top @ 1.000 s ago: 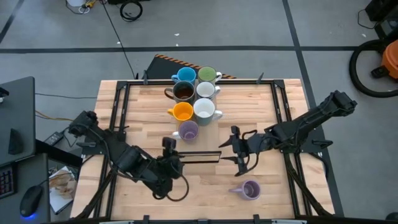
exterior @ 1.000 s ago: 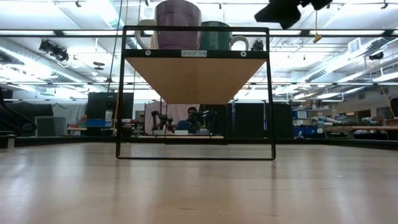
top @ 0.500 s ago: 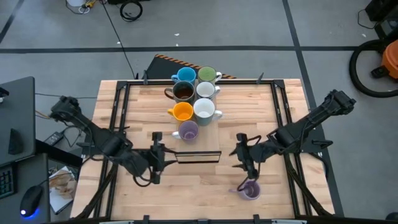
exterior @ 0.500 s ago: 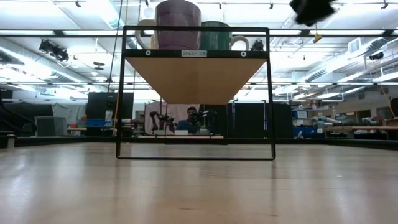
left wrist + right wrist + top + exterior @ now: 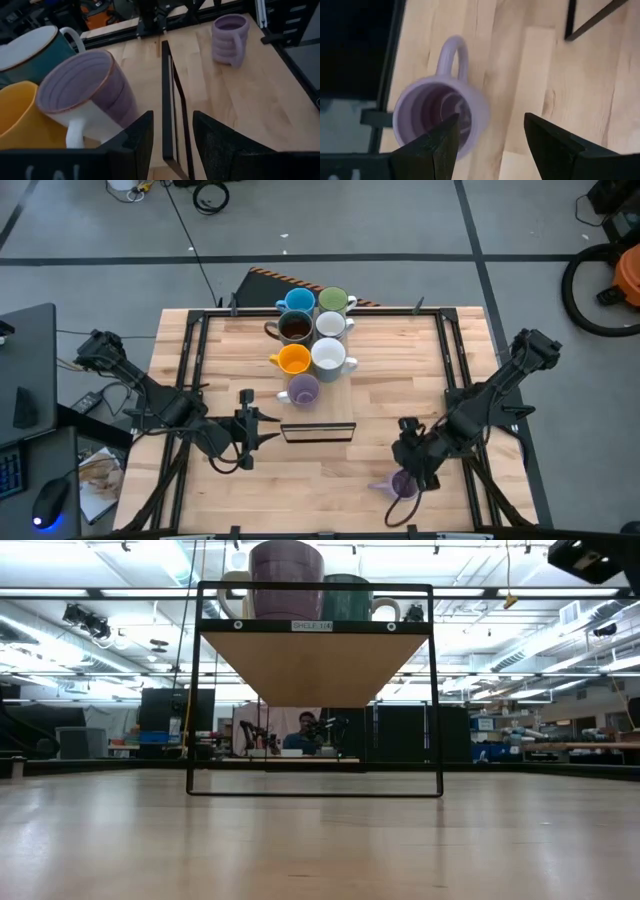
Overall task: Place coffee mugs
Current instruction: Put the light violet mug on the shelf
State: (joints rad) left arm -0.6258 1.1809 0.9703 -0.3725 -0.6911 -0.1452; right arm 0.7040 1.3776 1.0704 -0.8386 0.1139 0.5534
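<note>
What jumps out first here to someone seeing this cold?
The tight cluster of seven coffee mugs on the raised shelf at the table's far middle. Then the lone lavender mug upright on the near right of the table, with the open right gripper directly over it. The left gripper, open, waits beside the shelf.

Overhead and table-level views — both wrists share the lavender mug (image 5: pixel 440 117).

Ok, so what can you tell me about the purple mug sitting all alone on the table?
The lone lavender mug is small, round and ceramic-looking, with ridged sides and one loop handle. It stands upright and empty on the wooden table, near the front edge on the right, away from the other mugs. The right claw hangs just above it, open, not touching it.
</note>
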